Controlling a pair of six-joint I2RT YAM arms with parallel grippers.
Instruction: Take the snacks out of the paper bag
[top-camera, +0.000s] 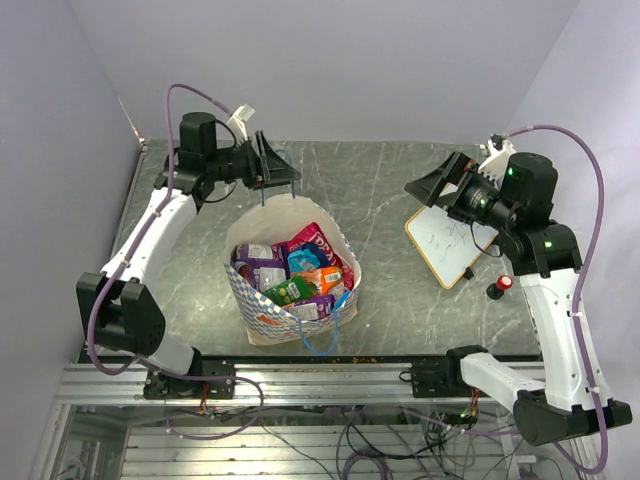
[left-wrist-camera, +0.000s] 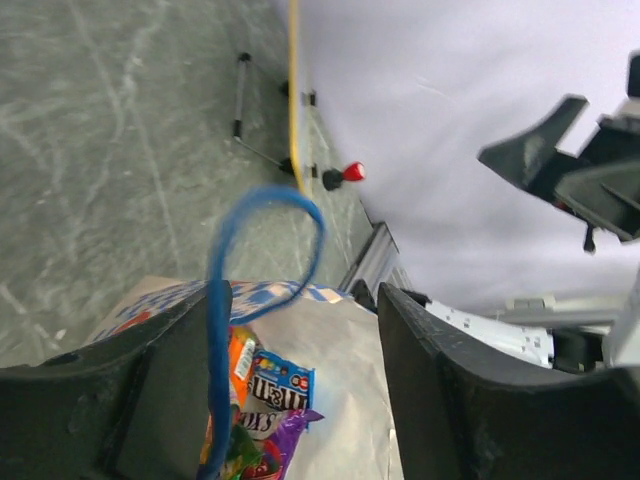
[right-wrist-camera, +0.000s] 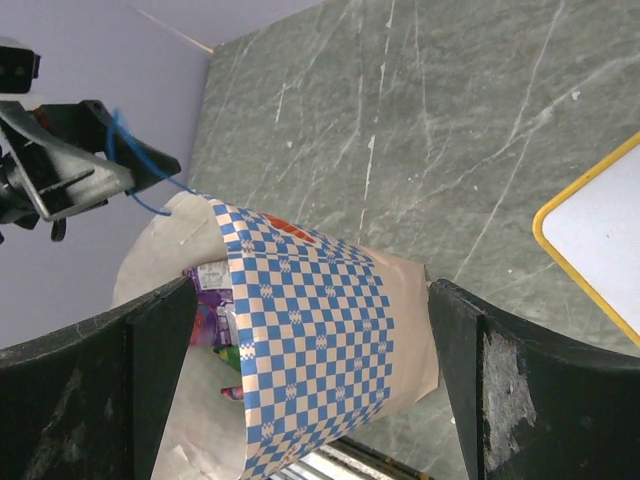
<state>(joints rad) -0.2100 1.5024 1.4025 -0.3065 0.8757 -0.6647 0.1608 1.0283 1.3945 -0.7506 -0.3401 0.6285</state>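
Left hand (left-wrist-camera: 300, 325) stood unclenched, fingers apart, with the blue cord handle (left-wrist-camera: 262, 200) looped between them and not pinched. Right hand (top-camera: 430, 187) hung released, well apart from it. Paper bag (top-camera: 262, 318) stood upright on the bench (top-camera: 400, 170), snacks (top-camera: 300, 268) inside. Judged step: securing the bag. The next move called for closing on the cord.

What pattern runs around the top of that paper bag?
The paper bag has a blue-and-white checkered band, clearest in the right wrist view.

Figure: colours at the paper bag (top-camera: 265, 305).
Cream paper, blue-and-white checkered band, blue cord handle (left-wrist-camera: 216, 320); inside, purple, orange, green, crimson snacks (top-camera: 300, 268).
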